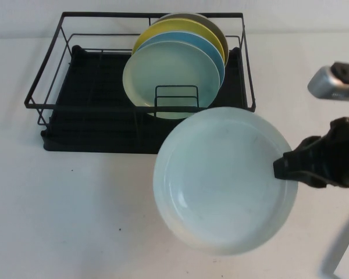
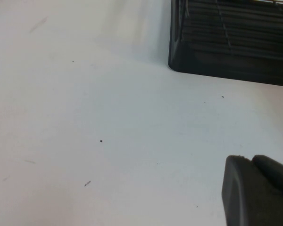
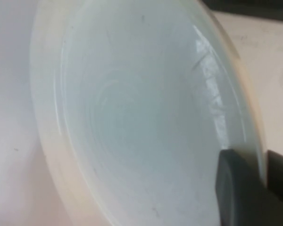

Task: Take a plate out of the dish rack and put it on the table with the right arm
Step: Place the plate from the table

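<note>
The white plate (image 1: 221, 180) hangs tilted above the table (image 1: 64, 215), just in front of the dish rack (image 1: 93, 136). My right gripper (image 1: 284, 165) is shut on the plate's right rim, one finger on each face. In the right wrist view the plate (image 3: 132, 117) fills the picture, and the right gripper (image 3: 264, 162) pinches its rim between two dark fingers (image 3: 236, 188). My left gripper (image 2: 250, 160) shows only in the left wrist view. It hovers low over the bare table (image 2: 108, 117) near a corner of the rack (image 2: 226, 52), fingers together, holding nothing.
Several plates stand upright in the rack: a mint-green one (image 1: 171, 78) in front, then light blue (image 1: 212, 49), yellow (image 1: 174, 28) and a grey one (image 1: 218, 29). The rack's left half holds no dishes.
</note>
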